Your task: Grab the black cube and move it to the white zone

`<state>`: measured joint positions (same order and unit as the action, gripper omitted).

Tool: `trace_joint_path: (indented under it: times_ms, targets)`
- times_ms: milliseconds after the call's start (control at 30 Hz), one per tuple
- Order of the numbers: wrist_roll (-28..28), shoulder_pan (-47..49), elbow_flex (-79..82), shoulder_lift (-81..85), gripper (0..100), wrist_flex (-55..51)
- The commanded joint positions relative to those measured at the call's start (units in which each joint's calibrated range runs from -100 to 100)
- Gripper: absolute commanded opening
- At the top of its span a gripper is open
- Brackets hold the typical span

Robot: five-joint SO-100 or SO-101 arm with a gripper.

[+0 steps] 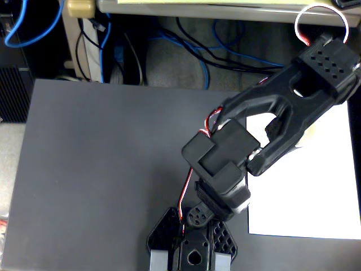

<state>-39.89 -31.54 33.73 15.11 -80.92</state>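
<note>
Fixed view looks down on a grey table (101, 169). The arm (271, 113) enters from the bottom centre, at the table's near edge, and reaches up-right over the table. The gripper (192, 248) is mostly hidden under the arm's links at right, so wide or narrow cannot be told. A grey-blue patch sits on each side of the arm's base, unclear what it is.

The cube is not visible anywhere: not on the bare table, not on the white zone (316, 192). It may be hidden under the arm or gripper, or below the frame edge; can't tell.

The white zone lies at right, partly covered by the arm's upper link, with the gripper over it.

Judged step: gripper over the white zone, can't tell if the cube is there. The next move likely calls for confirming a hold on the cube, then lowering onto the paper before release.
</note>
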Motion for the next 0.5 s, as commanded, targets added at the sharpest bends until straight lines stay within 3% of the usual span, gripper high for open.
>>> trace_joint_path:
  times_ms: [0,233,333,467]
  targets:
    - [-0.13,-0.25,-1.00,1.23,2,0.30]
    - [-0.55,-0.25,-1.00,1.32,3,0.21]
    - [-1.81,-0.25,-1.09,1.32,21,0.21]
    - [-3.01,-0.25,-1.09,1.32,32,0.13]
